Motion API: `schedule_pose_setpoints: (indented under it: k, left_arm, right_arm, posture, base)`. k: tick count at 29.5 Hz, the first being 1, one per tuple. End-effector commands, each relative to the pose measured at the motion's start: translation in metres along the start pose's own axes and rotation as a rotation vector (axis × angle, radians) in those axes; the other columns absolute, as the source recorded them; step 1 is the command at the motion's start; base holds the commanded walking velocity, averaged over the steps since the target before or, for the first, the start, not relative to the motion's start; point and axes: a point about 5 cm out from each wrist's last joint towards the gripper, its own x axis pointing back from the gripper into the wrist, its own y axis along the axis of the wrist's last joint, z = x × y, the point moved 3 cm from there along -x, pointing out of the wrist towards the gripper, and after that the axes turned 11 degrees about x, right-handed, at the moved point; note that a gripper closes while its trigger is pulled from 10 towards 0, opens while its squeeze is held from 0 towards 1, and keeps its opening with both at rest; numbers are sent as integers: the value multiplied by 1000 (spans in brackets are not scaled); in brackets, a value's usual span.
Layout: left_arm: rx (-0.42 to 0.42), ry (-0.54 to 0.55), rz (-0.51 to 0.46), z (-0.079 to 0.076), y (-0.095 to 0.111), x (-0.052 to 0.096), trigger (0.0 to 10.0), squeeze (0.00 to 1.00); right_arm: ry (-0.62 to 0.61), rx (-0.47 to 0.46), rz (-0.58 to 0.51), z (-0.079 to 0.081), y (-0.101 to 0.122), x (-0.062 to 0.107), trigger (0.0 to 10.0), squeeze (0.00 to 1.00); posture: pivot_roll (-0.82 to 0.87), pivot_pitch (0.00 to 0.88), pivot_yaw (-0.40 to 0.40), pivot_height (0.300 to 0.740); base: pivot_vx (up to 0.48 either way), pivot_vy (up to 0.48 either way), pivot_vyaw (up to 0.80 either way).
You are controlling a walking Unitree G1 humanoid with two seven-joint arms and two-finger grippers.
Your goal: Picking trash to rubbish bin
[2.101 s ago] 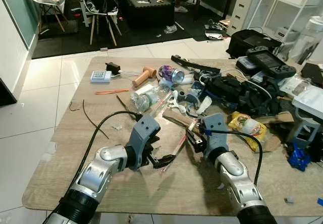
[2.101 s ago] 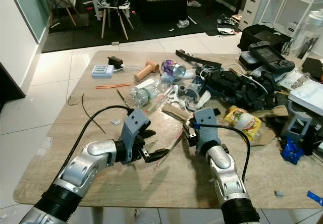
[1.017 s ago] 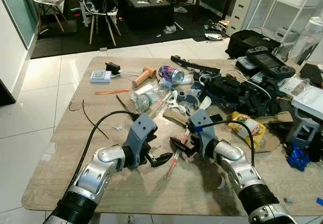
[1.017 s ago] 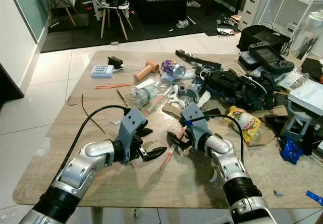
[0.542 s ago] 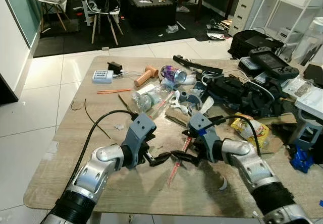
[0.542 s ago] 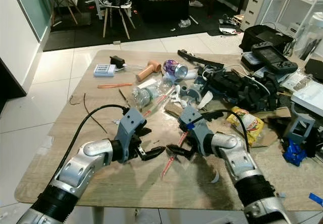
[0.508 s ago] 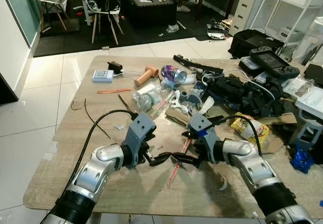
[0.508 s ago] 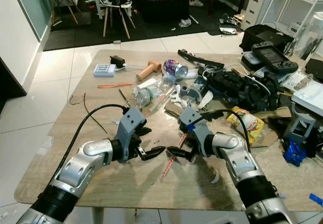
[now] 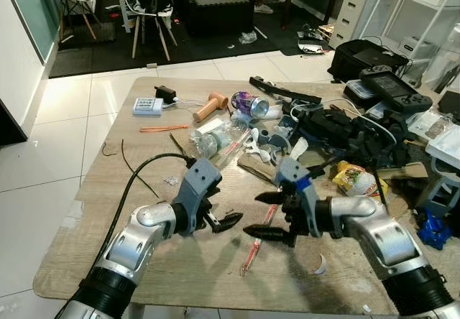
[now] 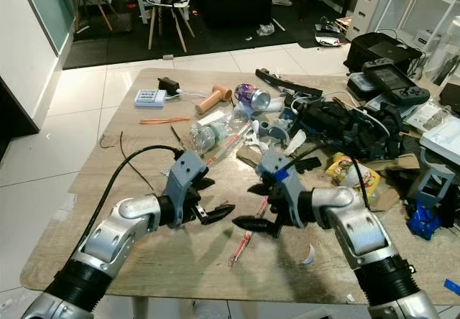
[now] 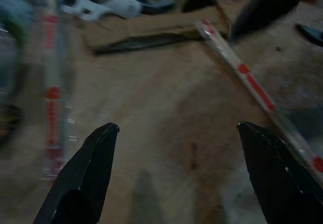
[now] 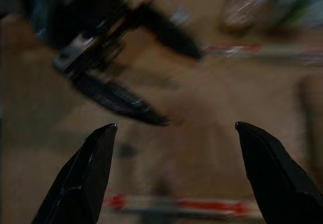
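Trash covers the wooden table (image 9: pixel 93 211): a red-and-clear straw wrapper (image 9: pixel 257 238) lies on the near middle between the two grippers, with a crushed plastic bottle (image 9: pixel 215 138) and a purple can (image 9: pixel 251 105) farther off, and a yellow snack bag (image 9: pixel 354 180) to the right. In the eye views the left gripper (image 9: pixel 219 217) sits just left of the wrapper, fingers spread, holding nothing; the right gripper (image 9: pixel 269 215) is just right of it, fingers wide apart, one above the wrapper.

The left wrist view shows the wrapper (image 11: pixel 252 85) on the wood beyond the parted fingers (image 11: pixel 88 171).

The blurred right wrist view shows parted fingers (image 12: pixel 86 168) facing the left gripper (image 12: pixel 146 70).
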Motion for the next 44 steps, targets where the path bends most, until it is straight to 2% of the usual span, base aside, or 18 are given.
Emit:
schedule_pose_setpoints:
  k: [1, 5, 6, 7, 8, 9, 10, 14, 16, 17, 18, 20, 24, 26, 28, 32, 38, 44]
  left_arm:
    - [-9, 21, 8, 5, -2, 2, 10000, 1000]
    - [-10, 11, -7, 4, 1, 1, 10000, 1000]
    - [-10, 11, -7, 4, 1, 1, 10000, 1000]
    - [-9, 18, -10, 5, 0, 2, 10000, 1000]
    - [-9, 18, -10, 5, 0, 2, 10000, 1000]
    - [-7, 20, -11, 5, 0, 2, 10000, 1000]
    - [-8, 16, -9, 5, -1, 2, 10000, 1000]
    - [-10, 13, -8, 5, -1, 1, 10000, 1000]
    - [-15, 12, -8, 7, 0, 2, 10000, 1000]
    - [-15, 12, -8, 7, 0, 2, 10000, 1000]
    - [-17, 12, -7, 7, 0, 2, 10000, 1000]
    - [-26, 9, -1, 9, 0, 3, 10000, 1000]
    - [-33, 9, 3, 11, 0, 5, 10000, 1000]
    - [-37, 11, 5, 12, 0, 7, 10000, 1000]
    - [-39, 12, 6, 13, -1, 8, 10000, 1000]
    - [-41, 14, 7, 14, -2, 12, 10000, 1000]
    - [-33, 12, 6, 15, -3, 14, 10000, 1000]
    - [-22, 19, -3, 17, -1, 14, 10000, 1000]
  right_arm:
    - [-33, 0, -13, -5, 4, 3, 10000, 0]
    - [-227, 18, 35, -21, -3, 3, 10000, 0]
    - [-227, 18, 35, -21, -3, 3, 10000, 0]
    - [-558, 30, -5, -47, 0, 2, 10000, 0]
    - [-558, 30, -5, -47, 0, 2, 10000, 0]
    - [-713, -13, -58, -56, 4, 5, 10000, 0]
    - [-858, -120, -165, -59, 8, 7, 10000, 0]
    - [-878, -145, -216, -56, 10, 5, 10000, 0]
    - [-898, -221, -323, -47, 13, -7, 10000, 0]
    - [-898, -221, -323, -47, 13, -7, 10000, 0]
    - [-916, -283, -337, -44, 9, -15, 10000, 0]
    - [-965, -382, -276, -40, -5, -30, 10000, 0]
    - [-938, -471, -204, -36, -18, -48, 10000, 0]
    - [-907, -596, -98, -26, -40, -64, 10000, 0]
    - [-878, -646, -56, -21, -49, -69, 10000, 0]
    - [-859, -714, -30, -15, -54, -71, 10000, 0]
    - [-904, -773, -51, -18, -49, -66, 10000, 0]
    - [-936, -800, -148, -28, -31, -60, 10000, 0]
  posture:
    - [-95, 94, 8, 740]
    - [-97, 93, 6, 740]
    - [-97, 93, 6, 740]
    - [-102, 93, 4, 740]
    - [-102, 93, 4, 740]
    - [-100, 94, 8, 740]
    - [-98, 94, 12, 740]
    - [-96, 94, 16, 740]
    - [-93, 92, 19, 740]
    - [-93, 92, 19, 740]
    - [-90, 91, 20, 740]
    - [-89, 91, 20, 740]
    - [-80, 86, 17, 740]
    - [-71, 85, 11, 740]
    - [-69, 85, 10, 740]
    - [-71, 85, 11, 740]
    - [-79, 81, 14, 740]
    - [-82, 76, 12, 740]
  base:
    - [0, 0, 0]
    - [0, 0, 0]
    - [0, 0, 0]
    - [0, 0, 0]
    - [0, 0, 0]
    - [0, 0, 0]
    - [0, 0, 0]
    - [0, 0, 0]
    - [0, 0, 0]
    - [0, 0, 0]
    - [0, 0, 0]
    - [0, 0, 0]
    - [0, 0, 0]
    - [0, 0, 0]
    - [0, 0, 0]
    - [0, 0, 0]
    - [0, 0, 0]
    - [0, 0, 0]
